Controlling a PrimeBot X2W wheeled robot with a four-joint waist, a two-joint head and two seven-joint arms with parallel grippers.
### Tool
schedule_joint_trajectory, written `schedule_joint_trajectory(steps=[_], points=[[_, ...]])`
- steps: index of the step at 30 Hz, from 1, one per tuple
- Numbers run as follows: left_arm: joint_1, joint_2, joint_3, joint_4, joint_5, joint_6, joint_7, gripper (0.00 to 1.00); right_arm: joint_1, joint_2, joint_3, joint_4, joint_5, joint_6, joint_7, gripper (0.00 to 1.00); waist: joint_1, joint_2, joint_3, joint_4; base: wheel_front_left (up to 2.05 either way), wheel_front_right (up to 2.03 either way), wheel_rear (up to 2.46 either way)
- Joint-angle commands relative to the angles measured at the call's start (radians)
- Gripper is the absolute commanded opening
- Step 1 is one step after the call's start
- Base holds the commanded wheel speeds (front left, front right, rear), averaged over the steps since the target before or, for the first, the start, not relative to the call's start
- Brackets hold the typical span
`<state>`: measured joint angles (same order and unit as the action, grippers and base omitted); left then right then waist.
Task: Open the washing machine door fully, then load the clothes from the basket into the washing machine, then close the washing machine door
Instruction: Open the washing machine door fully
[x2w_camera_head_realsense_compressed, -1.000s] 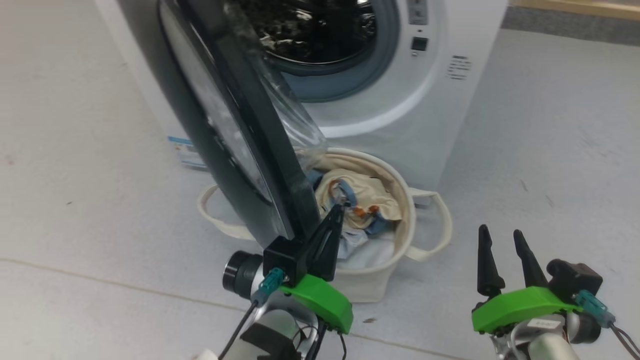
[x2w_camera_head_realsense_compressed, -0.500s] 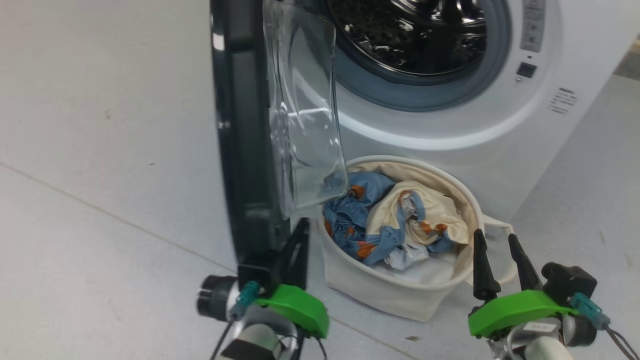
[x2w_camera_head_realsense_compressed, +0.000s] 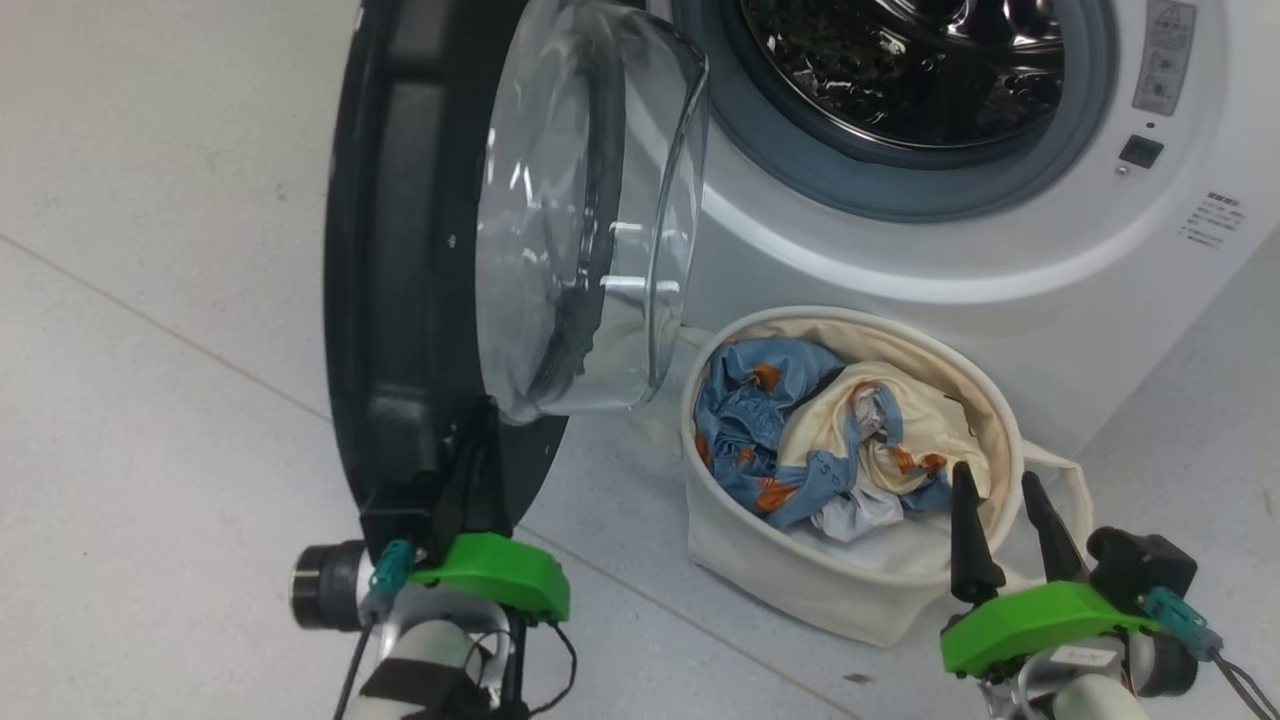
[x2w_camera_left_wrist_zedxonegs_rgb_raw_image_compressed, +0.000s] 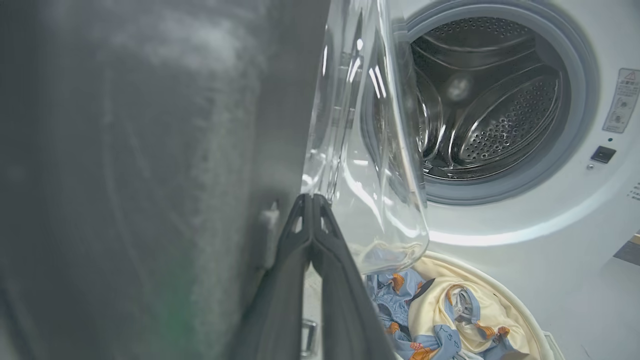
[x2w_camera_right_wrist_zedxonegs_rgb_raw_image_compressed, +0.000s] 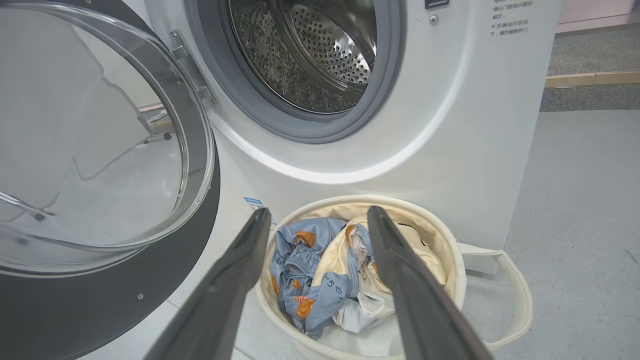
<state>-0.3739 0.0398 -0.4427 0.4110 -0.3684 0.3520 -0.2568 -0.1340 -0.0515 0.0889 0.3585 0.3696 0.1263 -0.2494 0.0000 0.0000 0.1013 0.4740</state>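
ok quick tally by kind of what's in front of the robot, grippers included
washing machine: 1
washing machine door: 1
basket: 1
clothes, one tangled heap: 1
grippers: 2 (left gripper, right gripper)
total: 6

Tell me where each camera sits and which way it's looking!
Head view: on the robot's head, looking forward and down at the washing machine door, the basket, the left hand and the right hand.
Left wrist view: on the left wrist, looking along its shut fingers, past the door, into the drum.
Right wrist view: on the right wrist, looking between its open fingers at the clothes.
Both wrist views share the drum and clothes.
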Motion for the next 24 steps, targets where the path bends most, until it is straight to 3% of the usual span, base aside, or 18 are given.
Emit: schedule_joint_trajectory(steps=[1,16,24], points=[[-0.024,0.018,0.049,-0.036,0.007,0.008,-0.005,0.0,-0.021,0.001,0.022,-0.028,-0.011,0.004,-0.012,1.0,0.0,0.0,0.005,0.001,0.0,0.0,0.0],[-0.072,0.069,0.322,-0.066,0.02,0.003,-0.005,0.0,-0.055,-0.002,0.002,-0.005,-0.067,0.004,-0.012,1.0,0.0,0.0,0.095,0.015,0.0,0.0,0.0],[-0.155,0.102,0.459,0.002,0.01,-0.047,-0.005,0.0,-0.072,-0.031,-0.009,0.005,-0.086,0.004,-0.012,1.0,0.0,0.0,0.151,0.031,0.0,0.0,0.0]])
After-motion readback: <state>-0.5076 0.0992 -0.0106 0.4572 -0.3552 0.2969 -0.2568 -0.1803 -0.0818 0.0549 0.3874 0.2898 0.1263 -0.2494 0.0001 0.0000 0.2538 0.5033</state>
